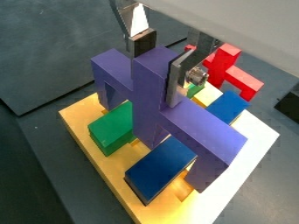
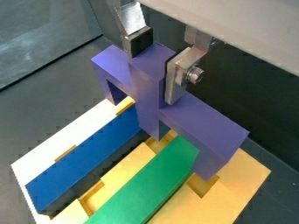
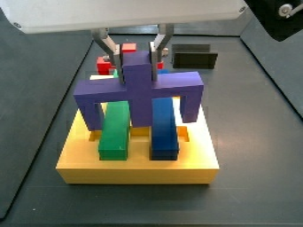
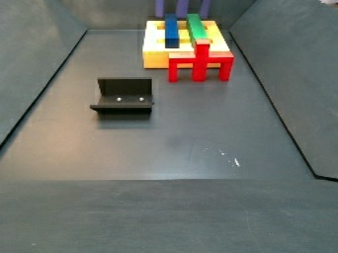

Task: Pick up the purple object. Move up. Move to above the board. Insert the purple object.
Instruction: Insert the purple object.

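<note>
Dark matte floor, gripper (image 3: 131,55) fingers clamping blocky purple object (image 3: 138,87) post, legs hovering over yellow slab board (image 3: 137,164).

This is a robot test cell in a lab, not a home or shop. A smooth dark grey floor (image 4: 172,148) with raised dark walls forms an enclosed work tray, bare apart from test hardware. The dark L-shaped fixture (image 4: 123,97) on its base plate stands on the floor, well apart from a thick yellow slotted board (image 4: 158,54) carrying simple coloured blocks. The two-finger gripper (image 3: 131,49) with flat silver plates and dark pads hangs over the board in a side view, beneath a pale grey machine housing (image 3: 124,13).
</note>
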